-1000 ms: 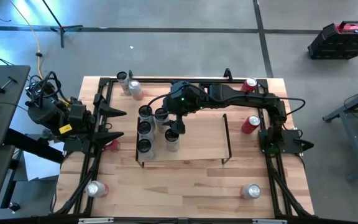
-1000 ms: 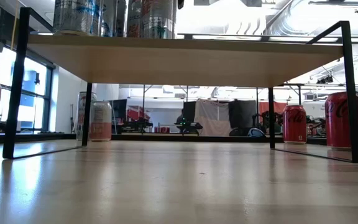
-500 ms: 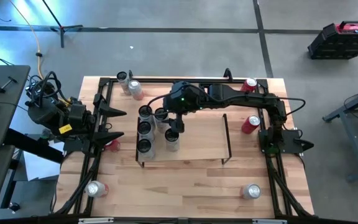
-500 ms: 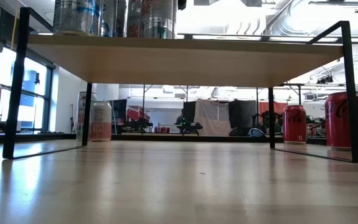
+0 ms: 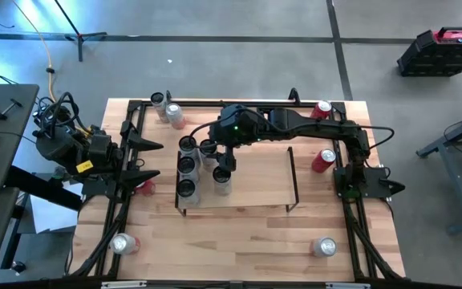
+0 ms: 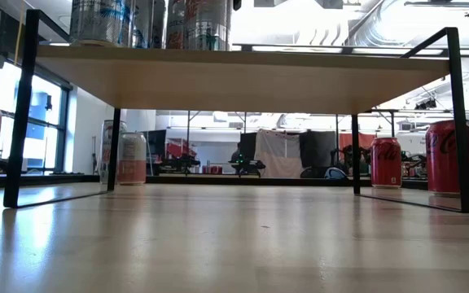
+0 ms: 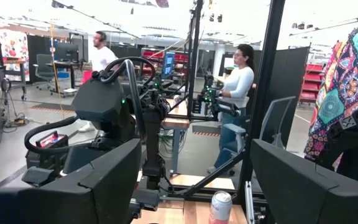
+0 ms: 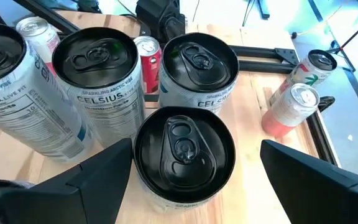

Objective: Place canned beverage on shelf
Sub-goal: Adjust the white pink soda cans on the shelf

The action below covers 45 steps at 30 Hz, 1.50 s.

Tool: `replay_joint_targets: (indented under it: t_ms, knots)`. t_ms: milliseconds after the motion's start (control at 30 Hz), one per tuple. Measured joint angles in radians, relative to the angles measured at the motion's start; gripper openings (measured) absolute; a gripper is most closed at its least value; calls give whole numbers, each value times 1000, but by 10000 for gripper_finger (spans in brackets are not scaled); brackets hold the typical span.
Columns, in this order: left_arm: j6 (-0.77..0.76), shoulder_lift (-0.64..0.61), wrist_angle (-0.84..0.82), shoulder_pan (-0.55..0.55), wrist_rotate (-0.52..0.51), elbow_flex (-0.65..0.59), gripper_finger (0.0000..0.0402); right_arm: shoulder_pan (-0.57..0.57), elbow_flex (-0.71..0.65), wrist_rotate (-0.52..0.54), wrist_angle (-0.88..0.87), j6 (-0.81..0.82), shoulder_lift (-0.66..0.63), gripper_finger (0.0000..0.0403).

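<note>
The shelf [image 5: 251, 189], a low light-wood board on black wire frames, stands mid-table. Several cans stand upright on its left end [image 5: 187, 167], their bases on the board [image 6: 243, 77]. My right gripper [image 5: 224, 166] hangs over that end, open. In the right wrist view its fingers [image 8: 98, 177] stand on either side of a black-topped can [image 8: 184, 152] with a gap on each side, touching nothing. My left gripper [image 5: 146, 158] waits open at the table's left edge, raised and pointing toward the shelf.
Loose cans lie or stand around the shelf: red ones at the right [image 5: 322, 160] and far right [image 5: 322, 110], silver ones near the front corners [image 5: 325, 246] [image 5: 123, 243], two at the far left [image 5: 167, 110]. People stand in the room beyond [image 7: 238, 93].
</note>
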Motion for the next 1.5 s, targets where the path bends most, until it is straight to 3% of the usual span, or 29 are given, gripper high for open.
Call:
replay_joint_targets:
  t_ms: [1500]
  knots:
    - [-7, 4, -1, 0, 0, 0, 291, 3, 0, 37, -23, 5, 0, 339]
